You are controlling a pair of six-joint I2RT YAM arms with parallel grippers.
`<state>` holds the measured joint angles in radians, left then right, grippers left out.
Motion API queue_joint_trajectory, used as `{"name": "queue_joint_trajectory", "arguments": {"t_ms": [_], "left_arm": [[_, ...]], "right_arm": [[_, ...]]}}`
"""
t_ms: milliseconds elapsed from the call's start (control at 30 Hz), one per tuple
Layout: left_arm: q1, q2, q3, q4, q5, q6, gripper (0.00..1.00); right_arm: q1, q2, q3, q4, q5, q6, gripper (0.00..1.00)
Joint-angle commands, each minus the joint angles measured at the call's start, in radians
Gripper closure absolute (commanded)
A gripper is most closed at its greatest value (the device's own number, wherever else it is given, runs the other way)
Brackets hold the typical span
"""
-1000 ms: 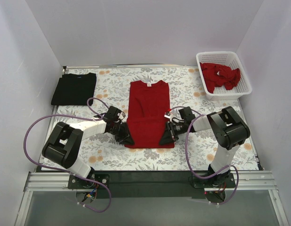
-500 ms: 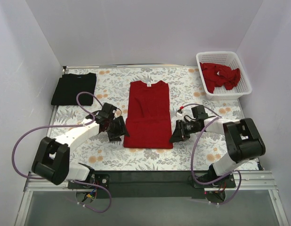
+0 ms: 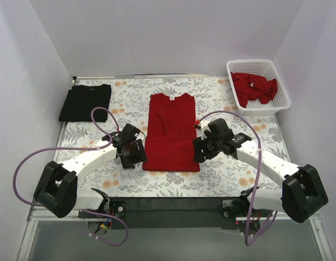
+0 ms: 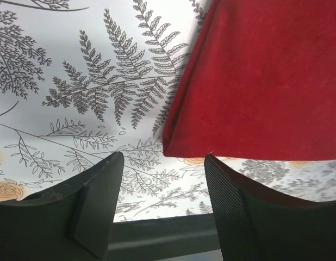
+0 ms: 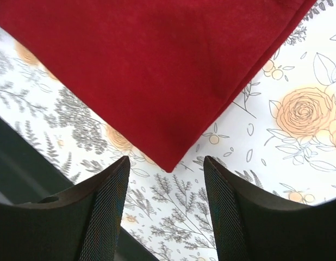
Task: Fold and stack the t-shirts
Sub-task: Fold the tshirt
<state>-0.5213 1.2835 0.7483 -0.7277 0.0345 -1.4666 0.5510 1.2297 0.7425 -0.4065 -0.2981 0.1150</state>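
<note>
Left claw: the left gripper [image 3: 135,156] [image 4: 161,173] has its jaws standing apart with nothing pinched between them.
Left claw's surroundings: it sits low over the table [image 3: 233,166], with the near left corner of the red t-shirt [image 3: 170,130] [image 4: 266,76] just ahead of the gap. Whether a finger touches the hem cannot be told.
Right claw: the right gripper [image 3: 197,151] [image 5: 165,169] also has its jaws parted and holds nothing.
Right claw's surroundings: the shirt's near right corner [image 5: 146,65] points into the gap, lying flat on the flowered cover.
Red t-shirt: in the middle of the table, flat, sides folded in to a long narrow shape. The collar and white neck label [image 3: 172,97] are at the far end.
Black t-shirt [image 3: 85,102]: folded flat at the far left corner, well apart from both arms.
Basket [image 3: 258,62]: white lattice, far right corner, holding the crumpled red t-shirts [image 3: 255,87].
</note>
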Motion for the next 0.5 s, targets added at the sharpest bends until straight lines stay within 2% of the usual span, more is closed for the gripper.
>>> {"name": "queue_joint_trajectory", "arguments": {"t_ms": [0, 233, 467], "left_arm": [[-0.035, 0.034, 0.016, 0.004, -0.071, -0.023, 0.44], [-0.12, 0.155, 0.068, -0.001, -0.133, -0.031, 0.52], [-0.14, 0.243, 0.092, -0.016, -0.15, -0.029, 0.59]], "right_arm": [[0.067, 0.005, 0.044, -0.08, 0.198, -0.043, 0.46], [0.187, 0.042, 0.069, -0.098, 0.327, -0.063, 0.46], [0.306, 0.08, 0.084, -0.097, 0.378, -0.11, 0.46]]}}
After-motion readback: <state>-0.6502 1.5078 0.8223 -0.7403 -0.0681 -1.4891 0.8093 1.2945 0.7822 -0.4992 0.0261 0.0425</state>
